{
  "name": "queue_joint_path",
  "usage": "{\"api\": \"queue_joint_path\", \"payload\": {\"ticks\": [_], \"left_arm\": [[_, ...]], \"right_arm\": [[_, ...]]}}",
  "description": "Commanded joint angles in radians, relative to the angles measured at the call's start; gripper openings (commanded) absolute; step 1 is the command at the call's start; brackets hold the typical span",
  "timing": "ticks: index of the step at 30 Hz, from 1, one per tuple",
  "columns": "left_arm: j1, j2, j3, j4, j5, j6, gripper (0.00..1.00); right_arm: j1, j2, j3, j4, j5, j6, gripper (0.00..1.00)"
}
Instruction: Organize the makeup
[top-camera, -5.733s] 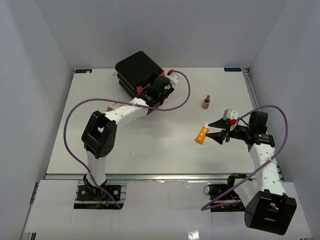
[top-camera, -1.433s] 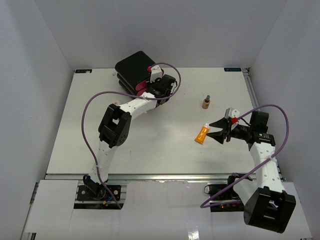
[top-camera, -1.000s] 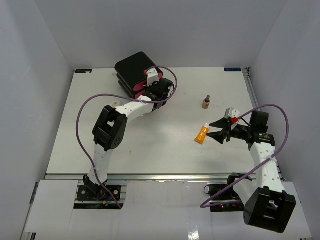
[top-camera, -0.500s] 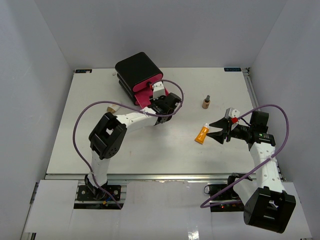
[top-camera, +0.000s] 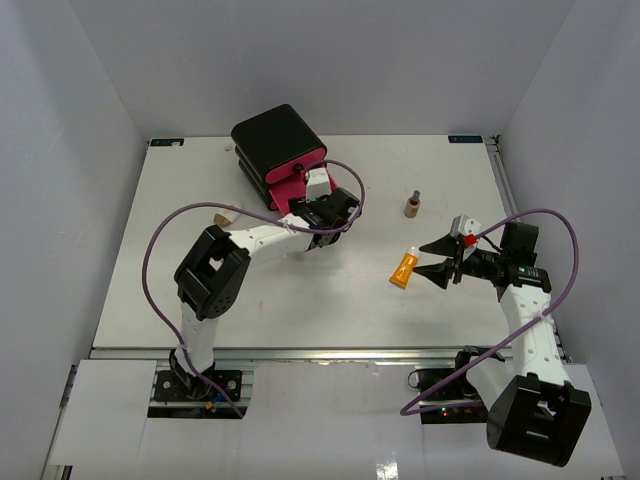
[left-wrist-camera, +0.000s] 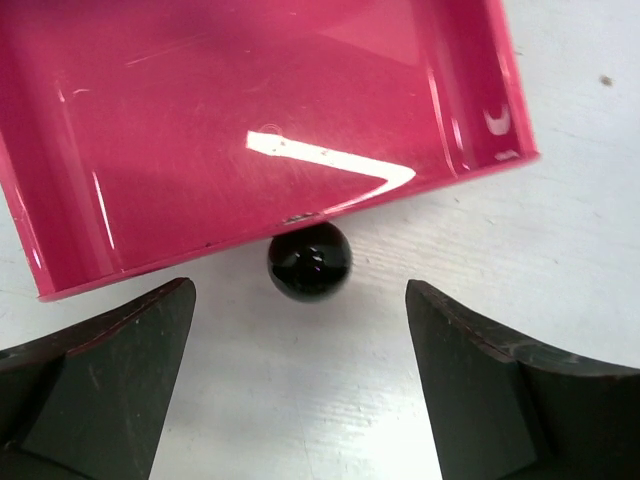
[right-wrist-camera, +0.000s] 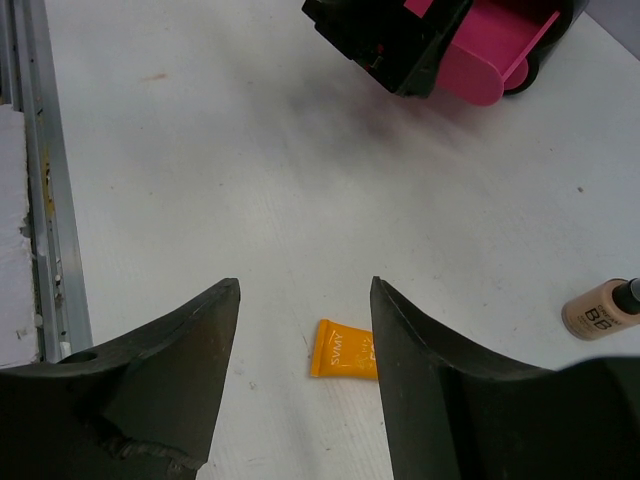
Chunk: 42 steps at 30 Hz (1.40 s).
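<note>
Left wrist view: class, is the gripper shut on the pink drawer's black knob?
No, the left gripper's jaws stand wide apart, with the black knob free between them.

A few seconds back the left gripper (left-wrist-camera: 300, 290) was pressed up against the front of the black box (top-camera: 272, 138). Since then it has drawn back toward the near edge, and a pink drawer (left-wrist-camera: 250, 120) has come out with it, so that it now juts from the box. A moment ago the jaws were pinched in around the drawer's round black knob (left-wrist-camera: 309, 261). They have just sprung wide and stand clear on either side of it.
</note>
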Motion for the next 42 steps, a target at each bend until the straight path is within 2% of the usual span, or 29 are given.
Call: {"api": "queue_joint_path", "payload": {"ticks": [1,2,5,9,11,12,14,17,18,19,20,22,23,26,30,38,42], "left_arm": [[0.005,-0.15,0.006,0.003,0.165,0.096,0.98],[0.005,-0.166,-0.001,0.009,0.19,0.125,0.98],[0.006,-0.235,-0.031,0.026,0.419,0.25,0.98],[0.007,-0.355,-0.087,0.042,0.624,0.392,0.98],[0.008,-0.44,-0.132,0.046,0.722,0.478,0.98],[0.01,-0.445,-0.134,0.046,0.75,0.483,0.98],[0.027,-0.54,-0.183,0.027,0.801,0.558,0.98],[0.057,-0.622,-0.226,-0.021,0.87,0.611,0.98],[0.066,-0.655,-0.244,-0.043,0.873,0.63,0.98],[0.071,-0.686,-0.263,-0.057,0.859,0.645,0.98],[0.074,-0.718,-0.284,-0.066,0.832,0.659,0.98],[0.078,-0.8,-0.349,-0.063,0.781,0.685,0.98],[0.079,-0.839,-0.383,-0.053,0.762,0.692,0.98],[0.082,-0.962,-0.498,-0.005,0.623,0.702,0.98],[0.103,-1.072,-0.637,0.059,0.535,0.686,0.98],[0.15,-1.095,-0.653,0.06,0.498,0.676,0.98],[0.162,-1.092,-0.656,0.061,0.498,0.673,0.98]], "right_arm": [[-0.006,-0.025,0.0,0.001,-0.025,0.004,0.63],[-0.007,-0.027,0.001,0.002,-0.019,0.008,0.64],[-0.006,-0.036,0.004,-0.002,-0.002,0.048,0.7],[-0.004,-0.047,0.037,-0.034,0.075,0.09,0.78],[0.0,-0.042,0.072,-0.165,0.13,0.016,0.82],[0.002,-0.038,0.093,-0.174,0.133,-0.029,0.84],[0.014,-0.008,0.173,-0.357,0.205,-0.156,0.89],[0.033,0.046,0.254,-0.527,0.268,-0.347,0.94],[0.041,0.069,0.271,-0.601,0.283,-0.412,0.95],[0.047,0.091,0.281,-0.692,0.305,-0.596,0.95],[0.052,0.113,0.288,-0.795,0.332,-0.863,0.94],[0.08,0.131,0.236,-0.835,0.41,-1.088,0.9],[0.109,0.134,0.214,-0.82,0.452,-1.138,0.9],[0.232,0.173,0.181,-0.712,0.553,-1.109,0.9],[0.381,0.271,0.204,-0.554,0.631,-0.994,0.91],[0.452,0.498,0.29,-0.414,0.783,-0.969,1.0],[0.466,0.564,0.307,-0.349,0.86,-0.966,0.95]]}}
